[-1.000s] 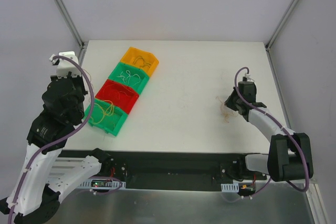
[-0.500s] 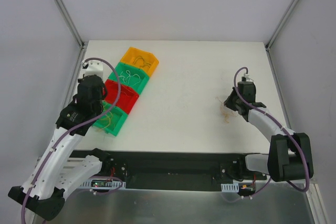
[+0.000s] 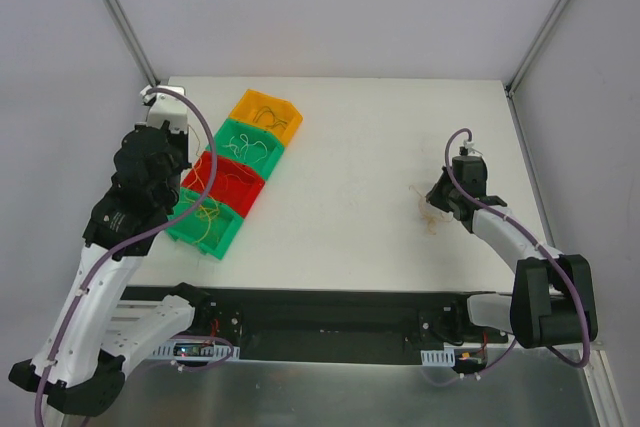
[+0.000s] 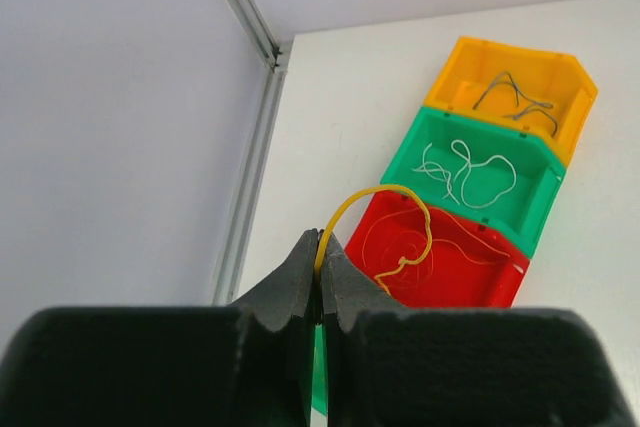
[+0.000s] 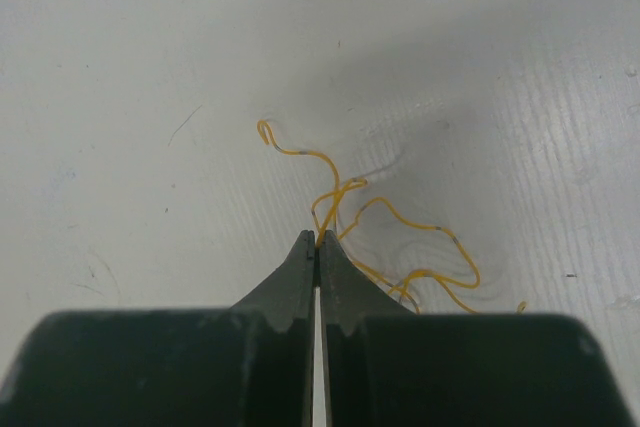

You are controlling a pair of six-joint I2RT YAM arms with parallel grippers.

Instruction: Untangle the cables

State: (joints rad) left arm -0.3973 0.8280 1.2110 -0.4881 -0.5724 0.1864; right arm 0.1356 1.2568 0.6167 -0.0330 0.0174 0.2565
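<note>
A clump of thin orange-yellow cables (image 5: 395,237) lies on the white table at the right, seen from above as a faint tangle (image 3: 432,219). My right gripper (image 5: 318,239) is low over the table, shut on a strand at the clump's near edge; in the top view the right gripper (image 3: 433,202) sits just right of the clump. My left gripper (image 4: 320,247) is shut on a single yellow cable (image 4: 385,189). That cable arcs up from the tips, and its curly free end hangs over the red bin (image 4: 500,282).
Four bins stand in a diagonal row at the left: orange bin (image 3: 287,122) with grey wires, green bin (image 3: 232,132) with white wires, red bin (image 3: 212,163) with thin orange wires, near green bin (image 3: 222,242) with yellow wires. The cage post (image 4: 245,2) and wall stand close on the left.
My left arm swung in from the table's left edge toward the bin row, then drew back and up a little. The right arm and the clump have not moved.
</note>
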